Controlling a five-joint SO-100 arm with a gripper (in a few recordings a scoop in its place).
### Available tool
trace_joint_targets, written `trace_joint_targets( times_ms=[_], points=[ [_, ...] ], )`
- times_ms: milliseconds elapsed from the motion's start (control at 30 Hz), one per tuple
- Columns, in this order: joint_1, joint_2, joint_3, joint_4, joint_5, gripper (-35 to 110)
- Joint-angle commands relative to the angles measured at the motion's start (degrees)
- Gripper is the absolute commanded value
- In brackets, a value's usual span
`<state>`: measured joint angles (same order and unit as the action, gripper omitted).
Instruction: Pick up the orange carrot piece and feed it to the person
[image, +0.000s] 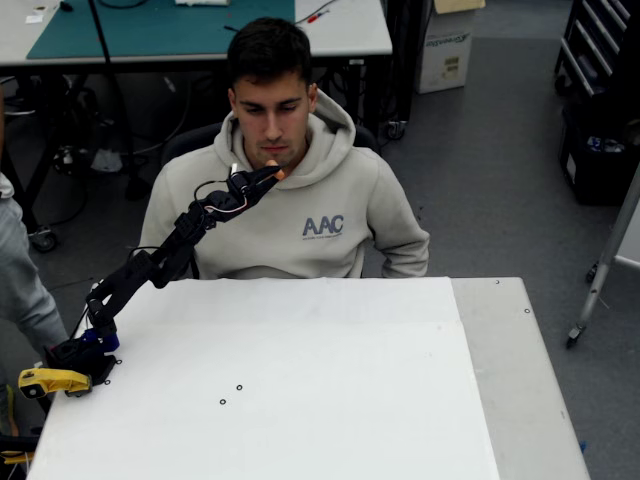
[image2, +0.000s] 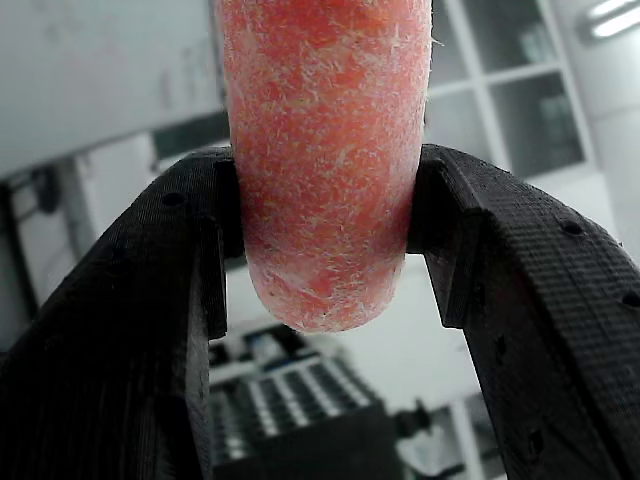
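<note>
The person (image: 290, 190) in a beige hoodie sits behind the white table (image: 300, 390), head bowed toward the arm. My black gripper (image: 268, 176) is raised off the table and held just below the person's chin, shut on the orange carrot piece (image: 275, 170). In the wrist view the orange carrot piece (image2: 325, 160) is large and close, clamped between the two black fingers (image2: 150, 300), its rounded end poking out past them.
The arm's base (image: 85, 355) is fixed at the table's left edge beside a yellow clamp (image: 50, 380). A figure in grey (image: 20, 270) stands at the far left. A desk with a teal mat (image: 170, 25) is behind the person.
</note>
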<state>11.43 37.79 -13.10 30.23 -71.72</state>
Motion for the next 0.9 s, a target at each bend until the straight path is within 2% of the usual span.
trace_joint_targets(
  times_ms=[0,333,867],
  points=[
    [-0.4,2.7,-5.5,-3.3,-1.2,-2],
    [-1.9,2.7,-5.4,-3.3,-1.2,-2],
    [-1.2,2.8,3.6,-4.0,-1.3,-2]
  ],
)
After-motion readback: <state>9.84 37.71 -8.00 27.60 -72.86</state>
